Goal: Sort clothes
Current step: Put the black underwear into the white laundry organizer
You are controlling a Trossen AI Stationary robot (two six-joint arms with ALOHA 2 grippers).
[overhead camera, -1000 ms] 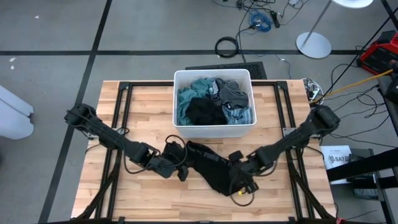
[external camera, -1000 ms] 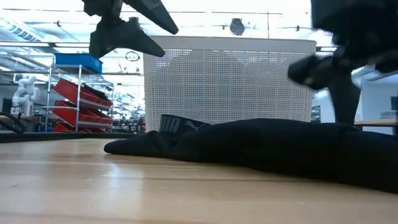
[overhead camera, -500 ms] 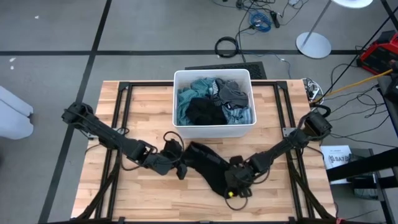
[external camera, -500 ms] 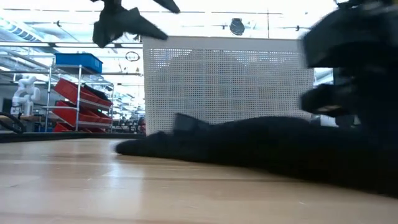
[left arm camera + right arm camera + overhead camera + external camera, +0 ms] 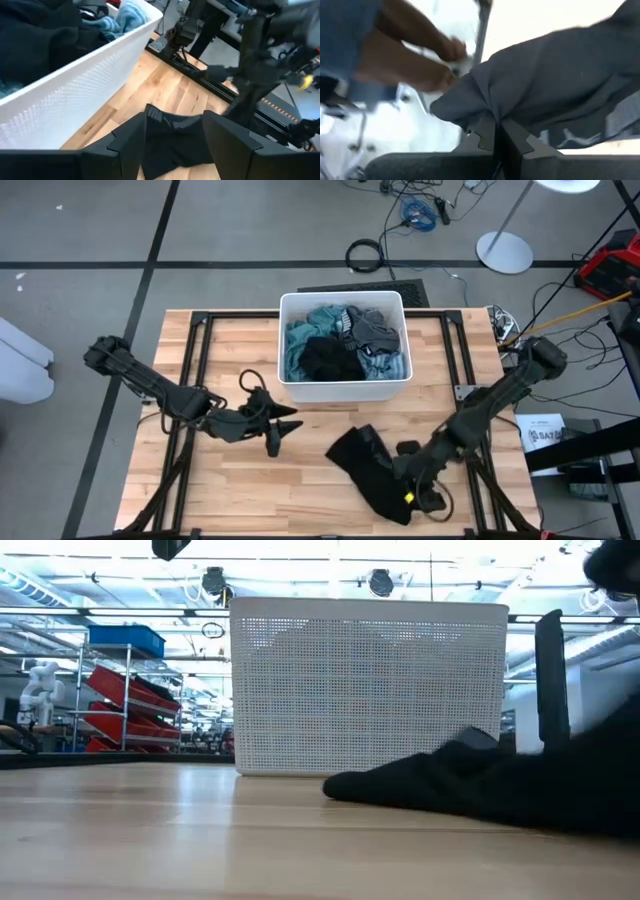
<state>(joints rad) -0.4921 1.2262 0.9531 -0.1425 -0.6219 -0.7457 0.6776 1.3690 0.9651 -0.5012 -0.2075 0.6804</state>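
High view: the wooden counter (image 5: 230, 480) fills the middle of the frame, and largest to smallest it carries the white bin (image 5: 343, 346) at upper centre, a black garment (image 5: 362, 462) at lower centre-right, and the two grippers. The bin is seen heaped with clothes: teal-green (image 5: 318, 320) at its upper left, grey patterned (image 5: 372, 328) at its upper right, light blue (image 5: 385, 366) at its lower right, and a black piece (image 5: 330, 360) in the middle.

The black garment is partly lifted off the counter, apart from the bin and just below its lower right corner; white lettering on its band is shown in the right wrist view. Its lower right end is covered by the right gripper (image 5: 412, 490), whose fingers are pressed together with a pinch of the dark cloth caught between them.

The left gripper (image 5: 282, 432) is held at centre-left, just off the bin's lower left corner, with its fingers parted fairly wide and nothing between them; the garment lies beyond them, untouched.

The step in hand is judged to be the pick-up of the black garment for sorting. A lift clear of the counter is called for next, with the thin pinch kept firm so that the limp cloth is not dropped, before it is carried to its place.
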